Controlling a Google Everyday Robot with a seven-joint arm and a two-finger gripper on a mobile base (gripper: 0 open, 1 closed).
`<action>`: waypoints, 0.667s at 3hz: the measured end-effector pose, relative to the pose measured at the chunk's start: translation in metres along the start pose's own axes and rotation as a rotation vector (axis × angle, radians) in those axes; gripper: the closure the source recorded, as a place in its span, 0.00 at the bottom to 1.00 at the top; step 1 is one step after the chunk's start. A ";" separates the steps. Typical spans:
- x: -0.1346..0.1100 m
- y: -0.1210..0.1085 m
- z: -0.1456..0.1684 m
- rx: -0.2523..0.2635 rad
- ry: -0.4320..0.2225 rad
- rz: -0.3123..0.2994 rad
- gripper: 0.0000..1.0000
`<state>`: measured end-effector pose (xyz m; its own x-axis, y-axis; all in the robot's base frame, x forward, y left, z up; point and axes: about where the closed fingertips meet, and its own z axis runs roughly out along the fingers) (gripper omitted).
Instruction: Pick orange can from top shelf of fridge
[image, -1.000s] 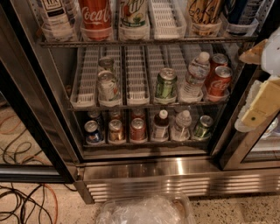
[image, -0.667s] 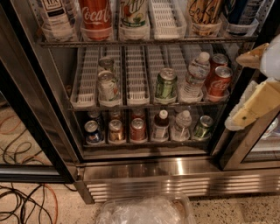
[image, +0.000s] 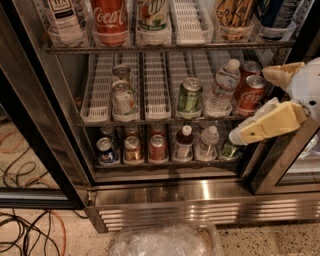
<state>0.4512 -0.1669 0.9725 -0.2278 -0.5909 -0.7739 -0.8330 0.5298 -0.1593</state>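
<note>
The orange can (image: 235, 15), orange-gold with black scrawl, stands on the top shelf (image: 170, 47) of the fridge (image: 165, 195), right of the middle, in a white lane tray; its lid is cut off by the picture's top edge. My gripper (image: 251, 104) comes in from the right edge at the height of the middle rack, below and right of the orange can and well apart from it. Its two cream fingers (image: 270, 122) are spread open with nothing between them.
On the top shelf also stand a red Coca-Cola can (image: 110, 17), a white bottle (image: 64, 20) and a green-and-white can (image: 152, 17). The middle rack holds a green can (image: 189, 96), a water bottle (image: 222, 87) and two red cans (image: 250, 92). A plastic bag (image: 165, 241) lies on the floor, cables (image: 25, 230) at left.
My gripper has moved left and a little down, further in front of the fridge's right side; its lower finger now reaches toward the bottom rack's right end. The cans have not moved.
</note>
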 end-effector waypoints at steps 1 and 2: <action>-0.013 -0.003 -0.002 0.023 -0.056 0.025 0.00; -0.013 -0.003 -0.002 0.023 -0.056 0.025 0.00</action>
<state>0.4559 -0.1623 0.9845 -0.2188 -0.5426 -0.8110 -0.8154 0.5582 -0.1534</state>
